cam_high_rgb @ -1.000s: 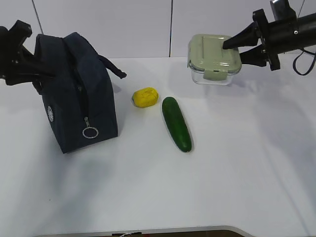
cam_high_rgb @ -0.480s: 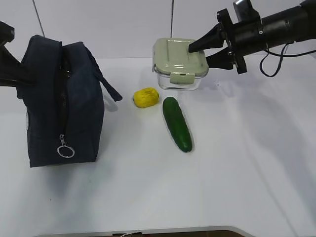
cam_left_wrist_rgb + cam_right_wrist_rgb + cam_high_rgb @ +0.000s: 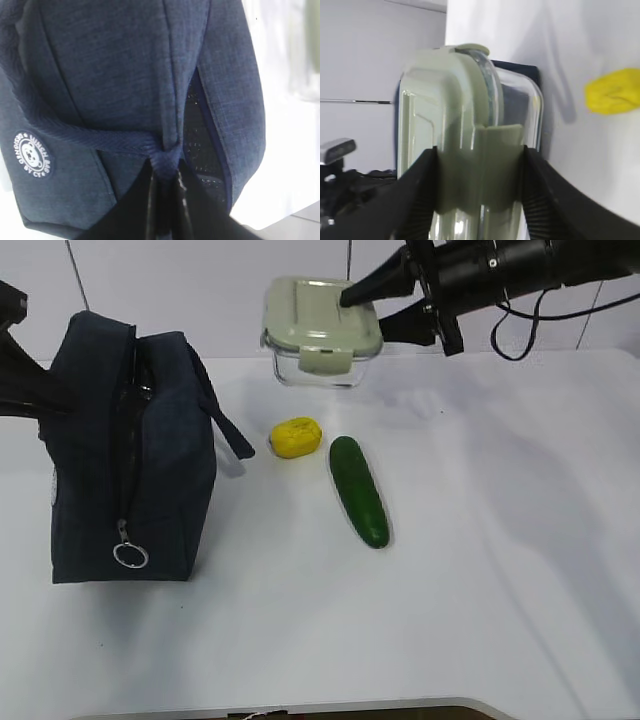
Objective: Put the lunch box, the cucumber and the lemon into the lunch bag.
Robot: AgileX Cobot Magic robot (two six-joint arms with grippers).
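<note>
Carrying the box (image 3: 322, 328) above the desk (image 3: 480, 570), the right tool (image 3: 362, 308) grips it by its right end, both fingers holding the edge near the sage lid; the right wrist view shows both pads (image 3: 415, 200) pressed against the clip side of the box (image 3: 470, 150). The box hangs in the air at about 12 o'clock in the exterior view, well apart from the bag (image 3: 125, 455) and not yet over it.

The bag stands upright at 9 o'clock, its zipper slit running down the face toward the camera with the ring pull (image 3: 130, 555) low at 7 o'clock. The left tool (image 3: 165, 200) is clenched on a handle strap (image 3: 100, 140) of the bag (image 3: 125, 75), steadying or lifting that side. From that wrist view the slit shows only a narrow dark gap, so whether the mouth is wide enough for the box I cannot tell.

The lemon (image 3: 295, 437) lies on the desk near the centre, just right of the bag's loose handle. The cucumber (image 3: 357, 490) lies just beside the lemon at its 4 o'clock, untouched.

My reading: nothing is inside the bag yet. The first item is in transit; after it, the lemon and cucumber remain, so the task is in its early part.
</note>
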